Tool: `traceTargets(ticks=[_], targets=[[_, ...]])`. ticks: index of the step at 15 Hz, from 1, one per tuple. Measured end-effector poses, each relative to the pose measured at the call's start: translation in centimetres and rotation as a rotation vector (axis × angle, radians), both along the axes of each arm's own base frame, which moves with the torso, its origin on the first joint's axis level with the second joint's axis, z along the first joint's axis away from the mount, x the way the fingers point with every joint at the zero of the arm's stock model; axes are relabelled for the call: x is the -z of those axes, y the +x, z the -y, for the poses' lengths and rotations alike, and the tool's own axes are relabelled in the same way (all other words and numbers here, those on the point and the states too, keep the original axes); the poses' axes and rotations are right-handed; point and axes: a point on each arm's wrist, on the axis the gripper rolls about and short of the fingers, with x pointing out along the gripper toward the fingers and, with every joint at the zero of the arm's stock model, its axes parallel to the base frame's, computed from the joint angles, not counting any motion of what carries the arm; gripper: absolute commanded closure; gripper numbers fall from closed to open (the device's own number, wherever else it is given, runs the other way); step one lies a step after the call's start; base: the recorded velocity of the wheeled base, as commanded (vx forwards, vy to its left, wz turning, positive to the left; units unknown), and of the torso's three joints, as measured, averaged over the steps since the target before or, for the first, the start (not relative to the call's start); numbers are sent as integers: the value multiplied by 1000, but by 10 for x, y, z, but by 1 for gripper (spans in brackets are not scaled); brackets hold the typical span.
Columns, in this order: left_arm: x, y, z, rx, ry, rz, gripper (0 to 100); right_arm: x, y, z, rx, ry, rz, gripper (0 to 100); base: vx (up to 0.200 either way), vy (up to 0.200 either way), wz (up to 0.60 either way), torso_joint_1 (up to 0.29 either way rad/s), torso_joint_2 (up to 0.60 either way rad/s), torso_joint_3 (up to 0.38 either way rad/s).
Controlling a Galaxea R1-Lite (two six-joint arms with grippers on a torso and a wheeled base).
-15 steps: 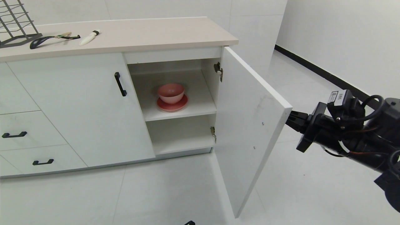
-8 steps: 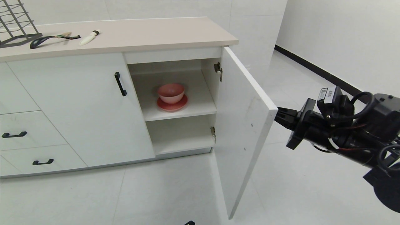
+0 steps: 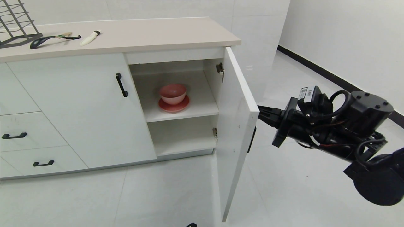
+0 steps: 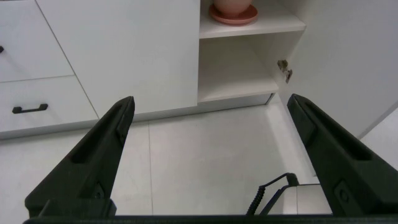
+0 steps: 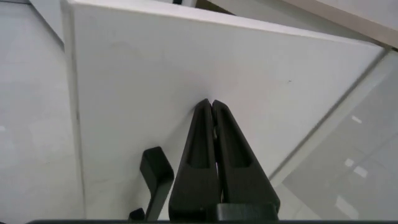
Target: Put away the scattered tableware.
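A pink bowl (image 3: 172, 93) sits on a pink plate (image 3: 174, 106) on the upper shelf of the open cabinet; both also appear in the left wrist view, bowl (image 4: 231, 5) on plate (image 4: 234, 16). The white cabinet door (image 3: 235, 126) stands partly open. My right gripper (image 3: 259, 112) is shut, its tips (image 5: 211, 107) pressed against the door's outer face just above the black door handle (image 5: 155, 175). My left gripper (image 4: 210, 101) hangs open above the floor in front of the cabinet, holding nothing.
On the countertop (image 3: 142, 33) lie a black ladle (image 3: 47, 38) and a white-handled utensil (image 3: 90, 37), beside a wire rack (image 3: 15, 22). The left cabinet door (image 3: 79, 107) is closed, with drawers (image 3: 14, 136) further left. Open floor lies before the cabinet.
The right gripper has moved left with its tips against the door, and the door has swung partway toward the cabinet. The bowl and plate have stayed put.
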Motion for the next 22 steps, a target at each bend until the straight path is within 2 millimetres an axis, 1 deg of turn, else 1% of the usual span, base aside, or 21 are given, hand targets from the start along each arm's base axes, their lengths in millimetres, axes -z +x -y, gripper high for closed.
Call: traceTargets(ticks=[4,9,13,17,22], targets=[[0,0,0,0,-1,0,0,4,10,-23,-52,5,9,100,0,0,0,0,0,0],[0,0,0,0,0,0,0,8,24,-46,-91,16,32,100,0,0,0,0,0,0],[0,0,0,1,0,0,0,10,30,-60,-117,22,42,100,0,0,0,0,0,0],[0,0,0,0,0,0,0,13,38,-85,-161,38,65,100,0,0,0,0,0,0],[0,0,0,0,0,0,0,16,54,-105,-180,61,103,100,0,0,0,0,0,0]])
